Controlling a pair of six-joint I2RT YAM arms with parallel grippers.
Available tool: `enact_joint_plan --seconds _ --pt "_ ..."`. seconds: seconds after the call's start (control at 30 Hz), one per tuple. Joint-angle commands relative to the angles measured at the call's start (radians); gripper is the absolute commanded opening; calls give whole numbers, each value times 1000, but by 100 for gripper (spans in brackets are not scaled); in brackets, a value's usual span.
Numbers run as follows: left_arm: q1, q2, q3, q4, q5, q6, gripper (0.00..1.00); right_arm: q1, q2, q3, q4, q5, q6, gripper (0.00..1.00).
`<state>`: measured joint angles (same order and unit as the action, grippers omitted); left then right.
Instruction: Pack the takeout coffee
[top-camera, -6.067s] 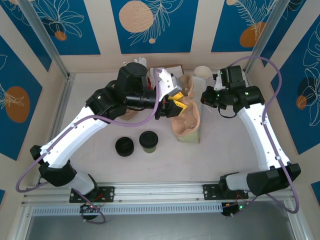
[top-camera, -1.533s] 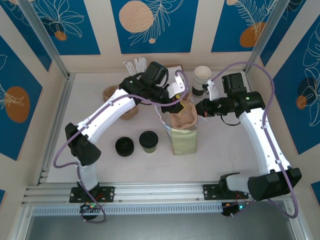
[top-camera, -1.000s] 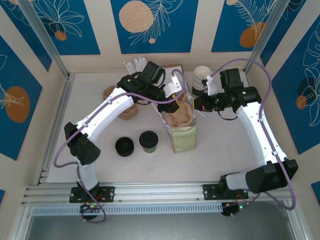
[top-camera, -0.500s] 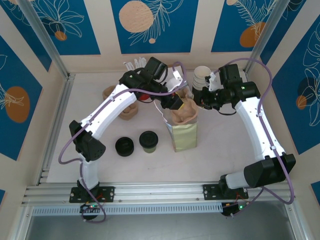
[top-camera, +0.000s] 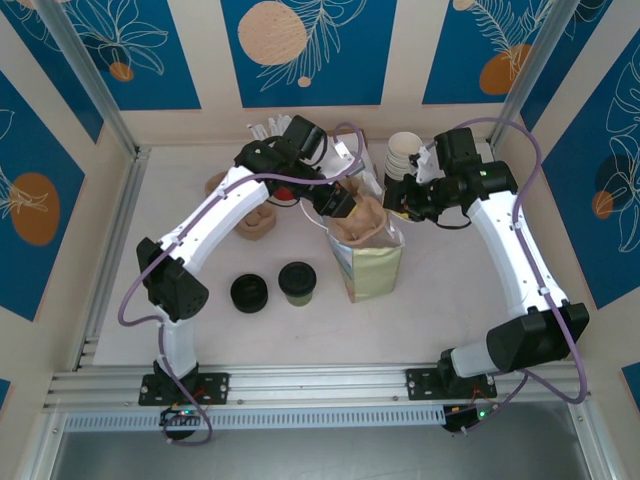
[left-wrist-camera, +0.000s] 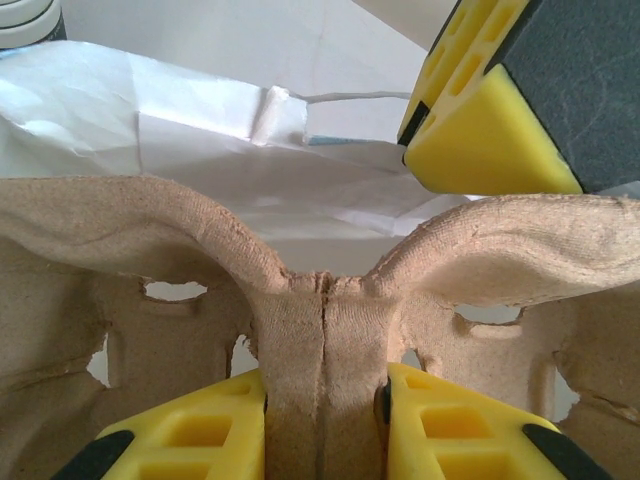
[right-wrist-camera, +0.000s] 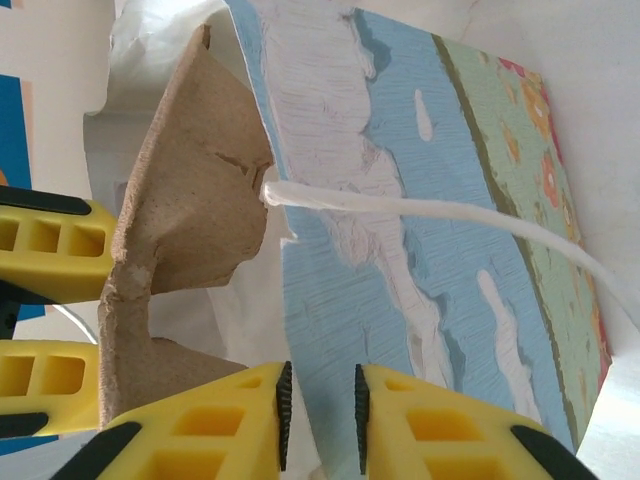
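Where both arms meet, left jaws pinch the carrier (left-wrist-camera: 322, 330); right jaws straddle the bag (right-wrist-camera: 430, 260), parted.

Rough pulp tray (left-wrist-camera: 200, 230); matt paper bag (right-wrist-camera: 420, 330).

One takeout coffee (top-camera: 297, 283), one black lid (top-camera: 249, 293), one bag (top-camera: 372, 272), two pulp trays (top-camera: 365, 222), one cup stack (top-camera: 403, 157).

top: overhead, looking down, far | wrists: close-up | shared: paper bag (top-camera: 372, 270)
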<state>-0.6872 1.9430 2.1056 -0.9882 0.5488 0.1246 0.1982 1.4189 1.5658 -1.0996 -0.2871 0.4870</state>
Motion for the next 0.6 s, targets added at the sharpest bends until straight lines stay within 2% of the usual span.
enact_joint_plan --seconds 0.0,0.2,0.3,0.57 --pt "3 19 50 -23 -17 -17 27 12 4 43 -78 10 4 30" --pt "3 13 60 -26 -66 -40 27 12 6 171 -239 41 12 42" --pt "3 16 45 -15 -78 -40 27 9 -5 180 -275 42 21 46" --pt "-3 12 -9 13 -103 -26 27 13 -44 150 -279 15 73 49"
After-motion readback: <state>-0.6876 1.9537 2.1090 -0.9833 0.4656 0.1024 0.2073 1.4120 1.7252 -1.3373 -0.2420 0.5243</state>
